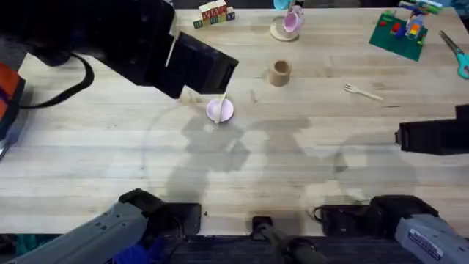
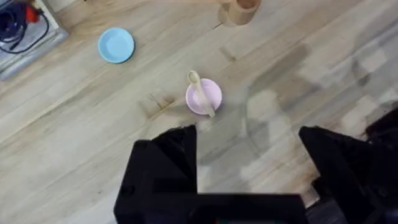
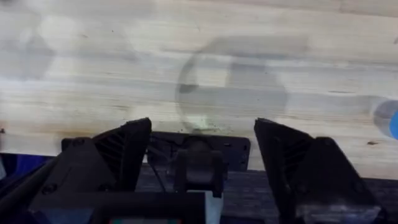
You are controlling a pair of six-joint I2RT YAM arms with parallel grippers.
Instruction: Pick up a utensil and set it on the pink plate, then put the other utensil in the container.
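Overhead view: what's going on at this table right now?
The small pale wooden spoon lies across the small round pink plate. The left gripper is above it, open and empty. The small pale wooden fork lies on the wooden table, right of the tan cylindrical cup. The right gripper is open over the table's right side, holding nothing.

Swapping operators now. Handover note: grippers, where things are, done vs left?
Left gripper: open, empty, above the table near the pink plate.
Right gripper: open, empty, over bare table.
Done: spoon lies across the pink plate.
Left: fork lies on the table to the right of the container; it goes in the container, which is upright.
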